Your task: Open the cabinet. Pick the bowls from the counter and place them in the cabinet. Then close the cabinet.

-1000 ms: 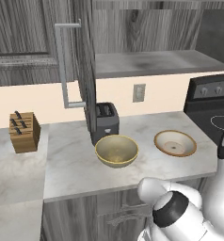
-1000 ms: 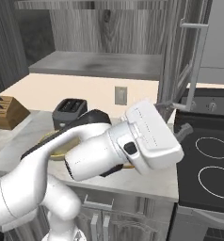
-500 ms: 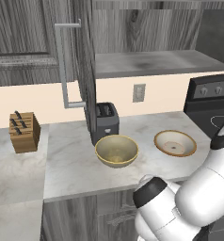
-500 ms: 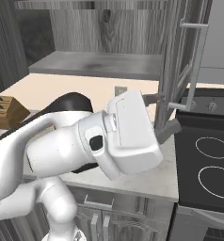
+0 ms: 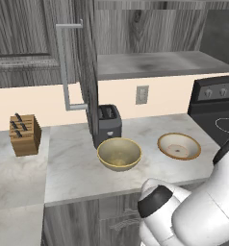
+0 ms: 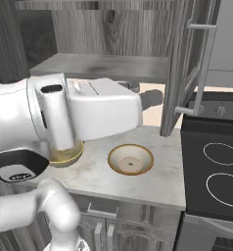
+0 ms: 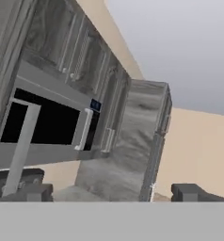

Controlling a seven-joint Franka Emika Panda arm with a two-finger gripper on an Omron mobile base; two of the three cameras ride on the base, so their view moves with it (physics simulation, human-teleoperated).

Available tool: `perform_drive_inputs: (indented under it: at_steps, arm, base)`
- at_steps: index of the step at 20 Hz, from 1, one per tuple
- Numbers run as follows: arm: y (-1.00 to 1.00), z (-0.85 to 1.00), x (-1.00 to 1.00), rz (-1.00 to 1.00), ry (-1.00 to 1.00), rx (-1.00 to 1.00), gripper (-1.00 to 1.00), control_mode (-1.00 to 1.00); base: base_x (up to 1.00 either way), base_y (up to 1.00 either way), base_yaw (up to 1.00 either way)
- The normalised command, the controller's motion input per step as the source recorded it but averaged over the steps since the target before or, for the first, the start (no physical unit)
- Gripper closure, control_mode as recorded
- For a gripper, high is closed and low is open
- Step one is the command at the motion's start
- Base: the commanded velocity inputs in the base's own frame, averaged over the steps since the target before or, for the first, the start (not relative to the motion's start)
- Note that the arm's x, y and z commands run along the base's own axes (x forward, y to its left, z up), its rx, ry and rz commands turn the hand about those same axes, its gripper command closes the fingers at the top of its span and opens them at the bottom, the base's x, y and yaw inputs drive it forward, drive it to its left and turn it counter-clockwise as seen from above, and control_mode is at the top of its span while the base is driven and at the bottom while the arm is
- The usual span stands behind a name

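The cabinet (image 5: 155, 65) stands open, its left door (image 5: 90, 72) swung out edge-on with the bar handle (image 5: 63, 67), and its right door (image 6: 187, 73) is also swung out. The grey shelf (image 6: 104, 66) is bare. On the counter (image 5: 68, 163) sit the deep olive-yellow bowl (image 5: 119, 153) and, to its right, the shallower tan-rimmed bowl (image 5: 179, 145). In the right base view the tan bowl (image 6: 130, 159) is in plain sight and the olive bowl (image 6: 67, 154) is half hidden behind my arm. My gripper (image 7: 109, 193) is open and holds nothing; it points up at wall units and ceiling, away from the bowls.
A black toaster (image 5: 109, 122) stands right behind the olive bowl, beside the left door's edge. A wooden knife block (image 5: 25, 134) is at the counter's far left. The black stovetop (image 6: 221, 166) adjoins the counter on the right. My arm (image 6: 79, 112) is in front of the counter's right end.
The arm has swung and turned in front of the base, uncovering the tan bowl in the right base view. Bowls and cabinet doors have not moved, and the gripper stays open.
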Motion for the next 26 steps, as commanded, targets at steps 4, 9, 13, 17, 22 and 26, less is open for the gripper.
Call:
perform_drive_inputs:
  at_steps: [4, 9, 13, 17, 22, 26]
  arm:
    - [0.54, 0.04, -0.02, 0.25, 0.62, 0.51, -1.0, -1.0]
    - [0.63, -0.07, -0.03, 0.19, 0.39, 0.39, -1.0, -1.0]
    - [0.65, -0.25, -0.25, 0.07, 0.19, 0.31, -1.0, -1.0]
    - [0.77, -0.54, -0.44, 0.0, 0.0, 0.25, -1.0, -1.0]
    - [0.64, -0.7, -0.29, 0.0, 0.0, 0.24, -1.0, -1.0]
    - [0.35, -0.15, 0.04, 0.02, 0.01, 0.14, -1.0, -1.0]
  base:
    - [0.0, 0.0, 0.0]
    - [0.0, 0.0, 0.0]
    - [0.0, 0.0, 0.0]
    - [0.0, 0.0, 0.0]
    - [0.0, 0.0, 0.0]
    - [0.0, 0.0, 0.0]
